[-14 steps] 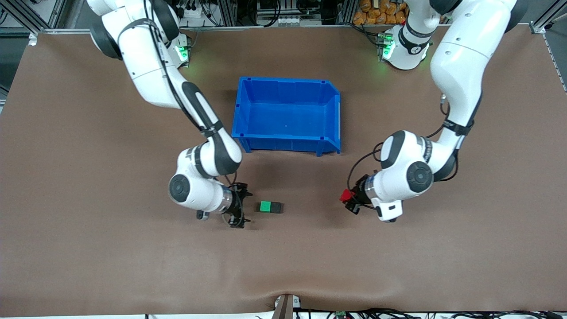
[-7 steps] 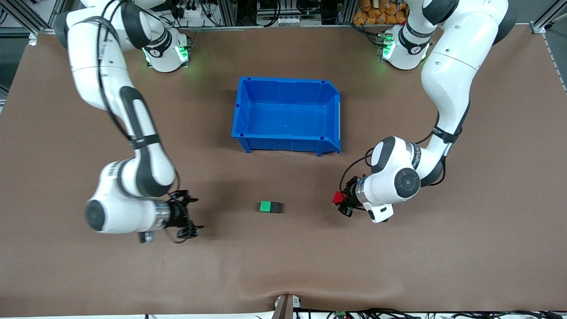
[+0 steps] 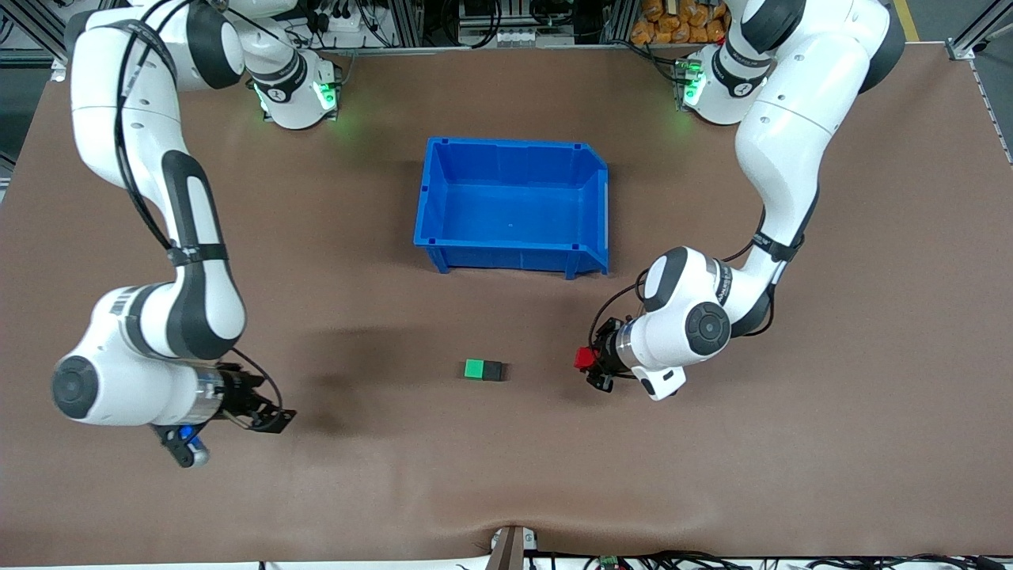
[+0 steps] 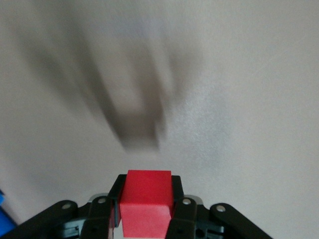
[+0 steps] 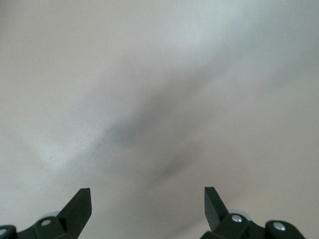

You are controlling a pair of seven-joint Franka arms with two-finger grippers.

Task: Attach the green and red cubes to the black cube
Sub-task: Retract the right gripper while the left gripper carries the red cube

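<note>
The green cube [image 3: 474,368] and the black cube [image 3: 493,370] are sitting joined on the table [image 3: 506,475], nearer to the front camera than the blue bin [image 3: 513,253], their long axis running from one arm's end toward the other, green at the right arm's end. The left gripper [image 3: 589,370] is gripping the red cube [image 3: 584,358] over bare table off the black end. The right gripper [image 3: 273,413] is hanging with fingers spread wide, well apart.

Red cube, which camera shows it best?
The left wrist view: the red cube fills the foreground, clamped in the left gripper. The front view shows it tiny; the right wrist view misses it.
</note>
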